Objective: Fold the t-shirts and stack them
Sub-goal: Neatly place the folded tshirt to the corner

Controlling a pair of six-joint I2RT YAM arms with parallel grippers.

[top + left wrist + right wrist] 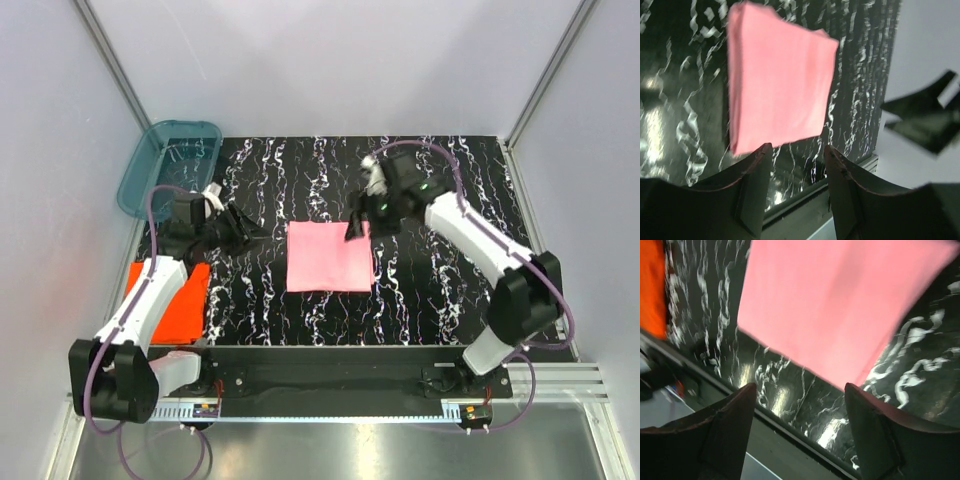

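— Where are the t-shirts?

— The pink t-shirt point(328, 257) lies folded into a neat square in the middle of the black marbled table point(440, 290), flat on the surface. The orange-red t-shirt point(190, 300) lies at the near left edge, partly hidden under the left arm, well apart from the pink one.

— What is the right gripper doing?

— The right gripper point(356, 225) is at the far right corner of the pink t-shirt. In its wrist view the fingers point(730, 425) stand wide apart with only the table between them, and the pink cloth lies just beyond the tips. It grips nothing.

— And the left one?

— The left gripper point(240, 228) sits left of the pink t-shirt, near its far left corner and clear of it. Its wrist view shows the fingers point(757, 185) parted more narrowly than the right's, with bare table in the gap and the folded edge of the pink cloth just ahead. Nothing is in its grasp.

— Anything else on the table?

— A teal see-through tub point(140, 180) sits tilted at the far left corner, beyond the left arm.
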